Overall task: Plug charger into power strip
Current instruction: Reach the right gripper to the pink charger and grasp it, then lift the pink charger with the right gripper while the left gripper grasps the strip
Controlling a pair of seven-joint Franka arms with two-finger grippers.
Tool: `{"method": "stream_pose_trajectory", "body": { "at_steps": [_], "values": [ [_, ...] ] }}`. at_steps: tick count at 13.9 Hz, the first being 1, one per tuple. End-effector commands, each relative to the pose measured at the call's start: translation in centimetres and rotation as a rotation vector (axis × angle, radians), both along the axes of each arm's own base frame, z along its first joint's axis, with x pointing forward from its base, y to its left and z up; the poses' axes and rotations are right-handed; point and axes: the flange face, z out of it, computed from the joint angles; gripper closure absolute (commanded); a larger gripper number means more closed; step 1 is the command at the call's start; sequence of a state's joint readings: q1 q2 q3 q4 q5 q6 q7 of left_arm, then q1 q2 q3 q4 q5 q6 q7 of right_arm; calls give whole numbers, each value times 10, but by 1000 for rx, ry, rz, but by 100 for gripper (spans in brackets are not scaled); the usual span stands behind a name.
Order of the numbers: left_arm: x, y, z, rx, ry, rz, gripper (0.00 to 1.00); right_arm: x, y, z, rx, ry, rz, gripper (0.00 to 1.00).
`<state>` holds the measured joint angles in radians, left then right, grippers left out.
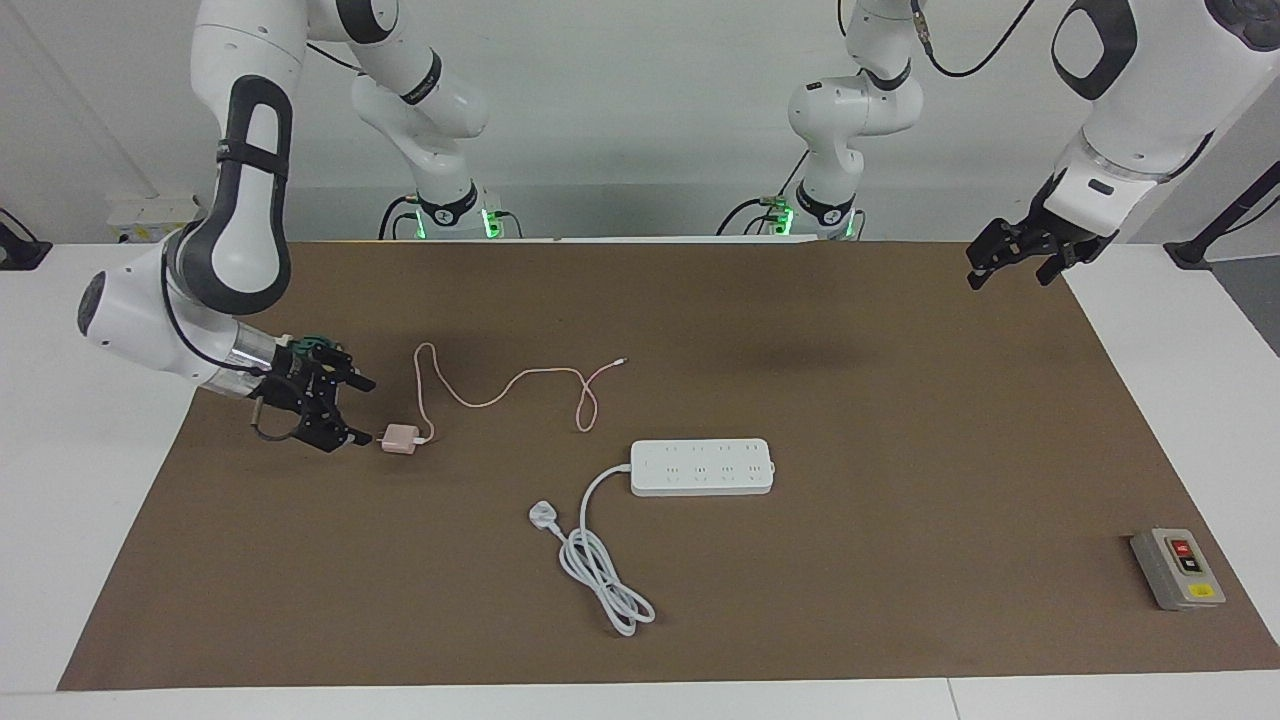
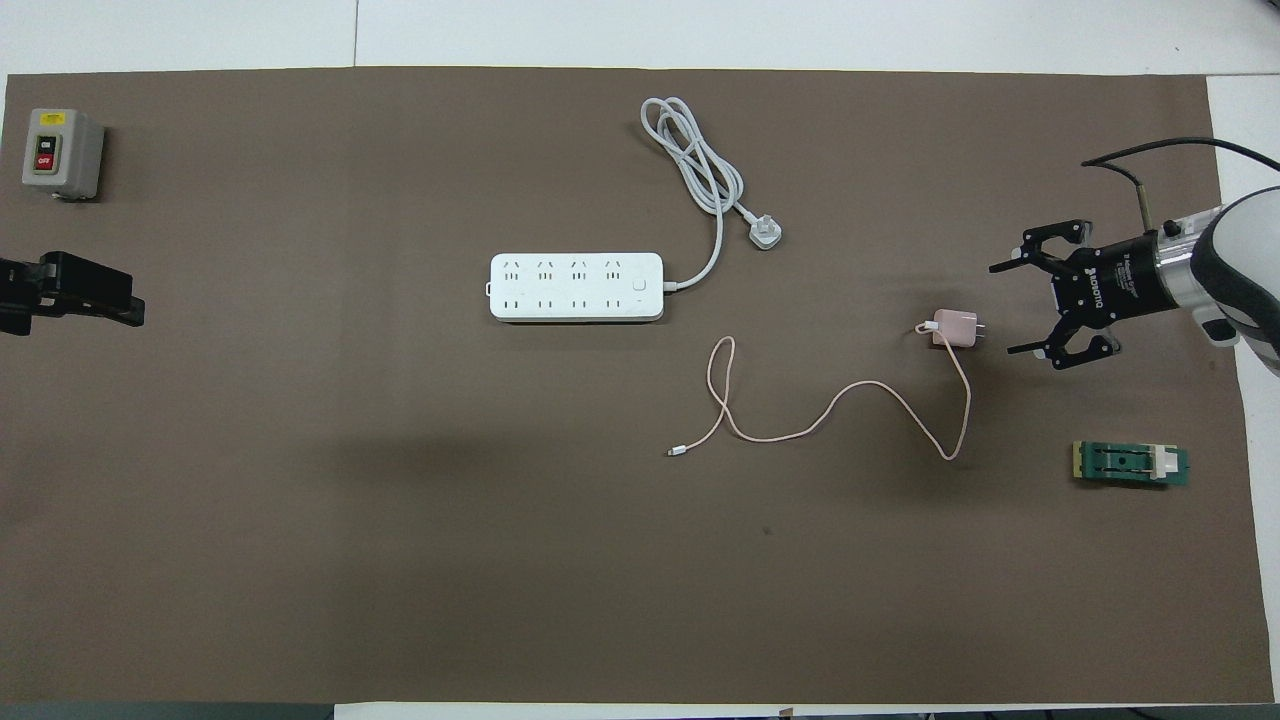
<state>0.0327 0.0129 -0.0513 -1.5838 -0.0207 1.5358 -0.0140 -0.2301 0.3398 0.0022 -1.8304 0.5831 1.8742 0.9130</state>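
Facing view — right tool [image 1: 352, 410] spread wide, empty, just beside charger [image 1: 400, 438], left tool [image 1: 1012, 263] waiting, spread, empty

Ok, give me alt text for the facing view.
The right gripper, fingers open, sits low beside the pink charger on the brown mat, not touching it. The white power strip lies mid-table; the left gripper waits, open, over the mat's edge.
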Motion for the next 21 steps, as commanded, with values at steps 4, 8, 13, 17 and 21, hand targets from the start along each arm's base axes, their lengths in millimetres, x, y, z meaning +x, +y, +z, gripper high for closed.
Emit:
{"method": "stream_pose_trajectory", "body": {
  "at_steps": [4, 8, 13, 17, 21],
  "values": [
    [-9, -1, 2, 6, 4, 10, 0, -2, 0, -44, 65, -14, -26, 0],
    [-9, -2, 1, 5, 8, 12, 0, -6, 2, -67, 68, -31, -25, 0],
    [-10, -3, 8, 2, -12, -31, 0, -14, 4, -79, 78, -44, -32, 0],
    [-15, -12, 1, -130, -8, -97, 0, -16, 7, -86, 64, -63, -66, 0],
    [-28, -23, -26, -281, -57, -65, 0, -18, 6, -91, 68, -64, -57, 11]
  ]
}}
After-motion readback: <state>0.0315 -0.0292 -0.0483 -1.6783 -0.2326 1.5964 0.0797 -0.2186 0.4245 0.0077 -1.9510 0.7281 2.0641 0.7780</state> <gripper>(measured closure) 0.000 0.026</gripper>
